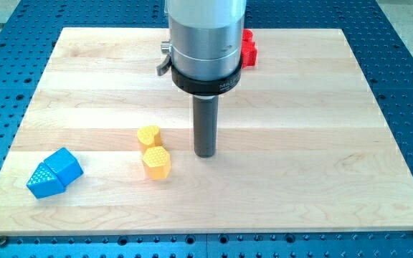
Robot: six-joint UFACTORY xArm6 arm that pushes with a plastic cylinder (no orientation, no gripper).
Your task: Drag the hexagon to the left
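Faint lettering on the arm's black collar is too small to read. My tip, a bare rod holding nothing, stands just right of the yellow hexagon. A yellow heart-like block touches the hexagon's top.

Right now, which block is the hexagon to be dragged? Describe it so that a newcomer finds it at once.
Start at the wooden board and find my tip near its middle. Just to the view's left of it sit two yellow blocks, one above the other. The yellow hexagon is the lower one, six-sided, while the yellow heart-like block above it has a notched top.
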